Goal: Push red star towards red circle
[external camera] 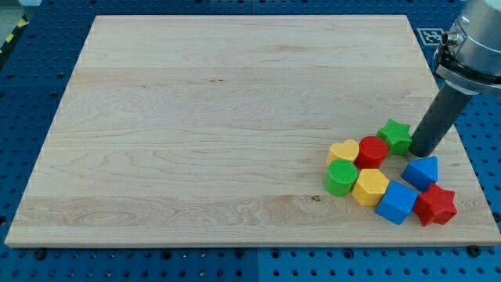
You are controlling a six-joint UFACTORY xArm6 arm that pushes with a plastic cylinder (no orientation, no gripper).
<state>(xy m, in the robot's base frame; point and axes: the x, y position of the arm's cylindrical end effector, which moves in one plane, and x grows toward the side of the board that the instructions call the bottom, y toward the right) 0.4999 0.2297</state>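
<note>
While rod top cut off, my tip (422,151) beside green star (395,135).

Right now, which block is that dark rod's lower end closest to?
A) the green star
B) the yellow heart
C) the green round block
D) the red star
A: my tip sits just to the view's right of the green star, while the red star lies lower, near the board's bottom edge.

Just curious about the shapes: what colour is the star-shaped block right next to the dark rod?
Green. The green star sits just left of my tip in the camera view.
</note>
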